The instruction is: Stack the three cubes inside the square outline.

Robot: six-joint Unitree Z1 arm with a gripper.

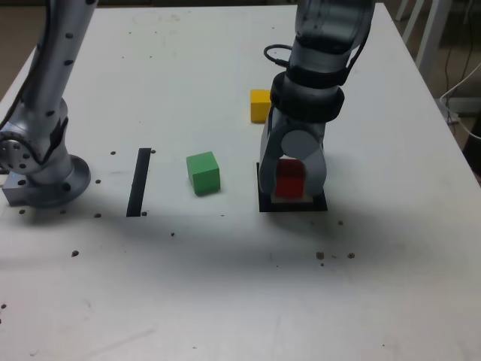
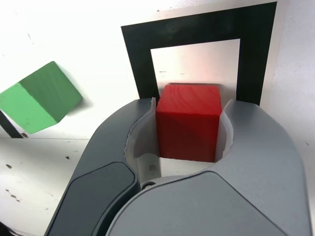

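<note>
— What did the gripper (image 2: 188, 129) have hold of?

— The red cube (image 2: 188, 123), pinched between both jaws, which were closed tight against its sides, right over the square outline (image 2: 197, 29).

— And the others?

— The green cube (image 1: 203, 172) sat on the table (image 1: 225, 301) near the gripper, toward the black strip (image 1: 139, 181). The yellow cube (image 1: 260, 104) lay just beyond the gripper, partly hidden by the arm.
</note>
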